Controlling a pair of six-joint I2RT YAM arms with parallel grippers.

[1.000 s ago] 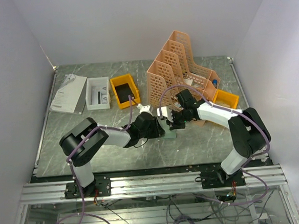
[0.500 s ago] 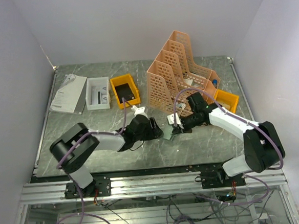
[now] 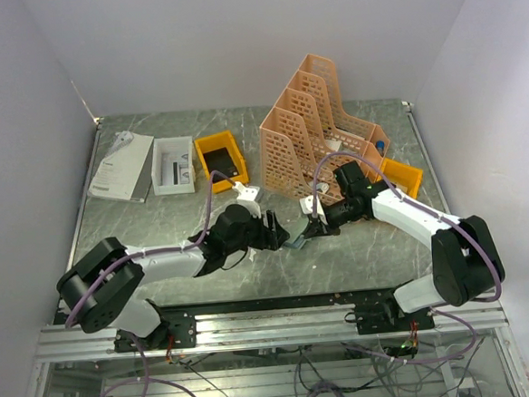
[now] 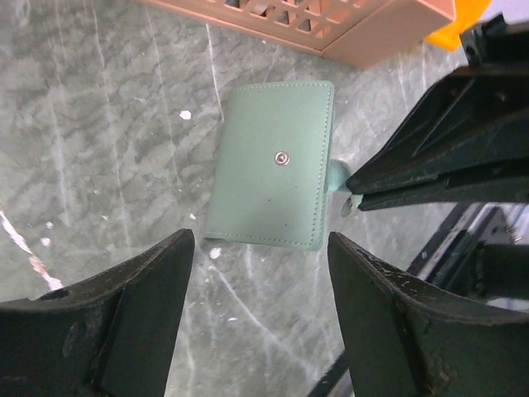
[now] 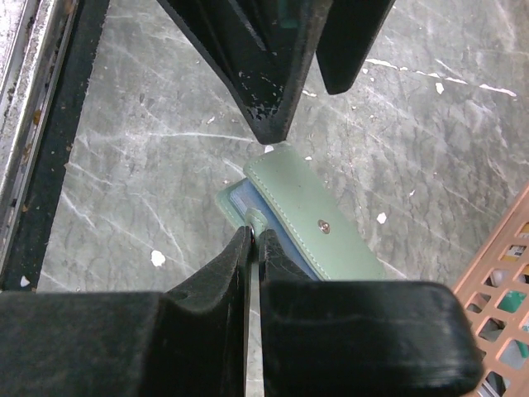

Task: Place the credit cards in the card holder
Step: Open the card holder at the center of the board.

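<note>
Right end effector (image 5: 254, 236) pinches the soft rectangular card holder's (image 4: 273, 161) tab; left end effector (image 4: 259, 244) gapes.

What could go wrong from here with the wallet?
1. The right gripper pinches only the small snap tab of the wallet. The tab may slip out, or the light wallet may drag along instead of opening.
2. The open left gripper hovers just beside the wallet, close to the right gripper. If it moves in or closes there, the two might collide.
</note>
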